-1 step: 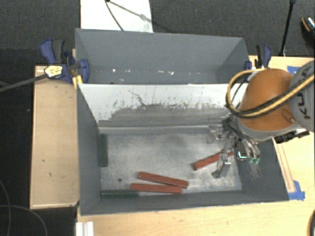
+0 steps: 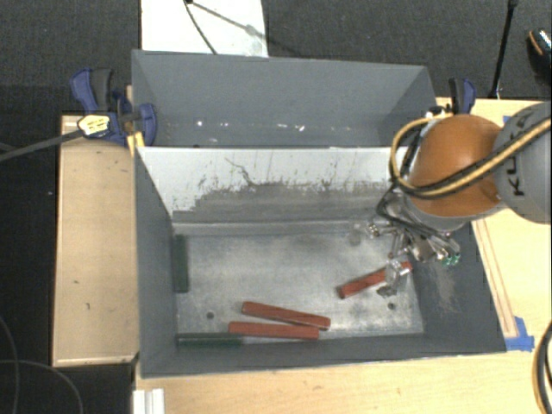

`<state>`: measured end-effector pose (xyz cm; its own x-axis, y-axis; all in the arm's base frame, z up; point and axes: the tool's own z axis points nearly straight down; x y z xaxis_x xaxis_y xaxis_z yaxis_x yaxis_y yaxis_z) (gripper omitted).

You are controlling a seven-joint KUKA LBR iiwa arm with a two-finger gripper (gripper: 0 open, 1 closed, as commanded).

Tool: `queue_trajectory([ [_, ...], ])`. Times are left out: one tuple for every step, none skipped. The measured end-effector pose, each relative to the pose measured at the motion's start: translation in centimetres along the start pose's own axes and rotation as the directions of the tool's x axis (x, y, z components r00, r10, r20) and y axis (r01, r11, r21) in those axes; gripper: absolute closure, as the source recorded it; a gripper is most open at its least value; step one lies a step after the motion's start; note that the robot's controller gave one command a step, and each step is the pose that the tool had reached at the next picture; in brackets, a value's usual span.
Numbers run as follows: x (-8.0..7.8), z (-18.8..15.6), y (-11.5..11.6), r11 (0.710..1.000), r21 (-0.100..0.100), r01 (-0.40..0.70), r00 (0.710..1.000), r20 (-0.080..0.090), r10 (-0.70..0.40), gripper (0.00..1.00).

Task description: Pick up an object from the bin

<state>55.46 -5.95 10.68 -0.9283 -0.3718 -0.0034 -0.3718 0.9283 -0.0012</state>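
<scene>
1. My hand (image 2: 395, 276) is hanging low in the right part of the bin (image 2: 276, 102), close to the floor and near the right wall.
2. Hand state: I am not able to tell whether it is spread or pressed together, because the bare metal linkage at the tip is reading as one cluttered shape.
3. The red-brown stick (image 2: 360, 285) is lying right at the hand. It is a flat, narrow, straight-edged bar with a matte face. Its right end is meeting the hand's tip and its left end is slanting down toward the bin's middle. I cannot tell whether it is pinched or just touching.
4. Two more bars of the same kind are lying near the front wall, well apart from the hand. The upper red-brown stick (image 2: 286, 315) and the lower red-brown stick (image 2: 274, 329) are running almost parallel, just beside each other.
5. A dark green stick (image 2: 178, 263) is lying along the foot of the left wall, running front to back. A second dark green stick (image 2: 210, 341) is lying flat along the foot of the front wall.
6. The bin is grey sheet metal with sloped walls. Its floor is looking scuffed and speckled, and scratch marks are showing on the back wall.
7. A smooth, rounded orange cover (image 2: 453, 166) is sitting on my wrist, with cables (image 2: 405, 158) looping around it.
</scene>
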Motion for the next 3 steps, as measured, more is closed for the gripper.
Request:
queue_trajectory([
  [-1.8, 3.9, 0.1, 1.0, -0.001, 0.028, 1.0, -0.001, -0.028, 0.0],
  [-1.8, 3.6, 0.1, 1.0, 0.0, 0.027, 1.0, 0.001, -0.027, 1.0],
  [-1.7, -9.8, -0.4, 0.961, 0.004, 0.276, 0.961, 0.005, -0.276, 1.0],
])
